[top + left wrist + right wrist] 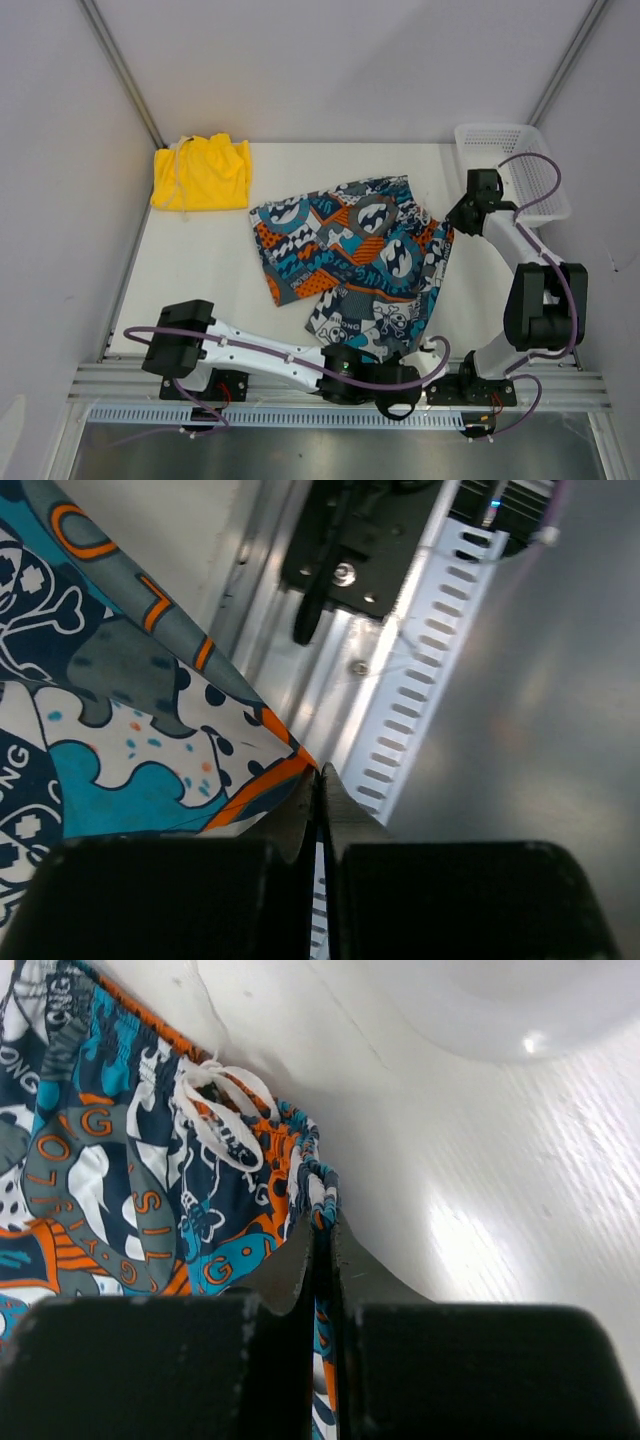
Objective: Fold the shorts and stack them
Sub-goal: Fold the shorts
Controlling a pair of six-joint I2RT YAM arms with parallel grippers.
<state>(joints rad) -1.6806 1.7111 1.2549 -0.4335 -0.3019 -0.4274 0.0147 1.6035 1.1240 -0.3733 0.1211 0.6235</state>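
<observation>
The white table (200,270) is carrying everything. The printed shorts (350,260) are lying spread and rumpled across its middle, reaching its near edge. The white mesh basket (500,130) is sitting at the far right corner, and the yellow shorts (200,175) are lying folded at the far left corner, well apart from the printed pair. The left gripper (320,775) is pinching the printed pair's orange hem corner at the near edge. The right gripper (322,1230) is clamping their waistband, just beside the white drawstring (215,1110).

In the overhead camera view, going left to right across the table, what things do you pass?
yellow shorts → printed shorts → white mesh basket
</observation>
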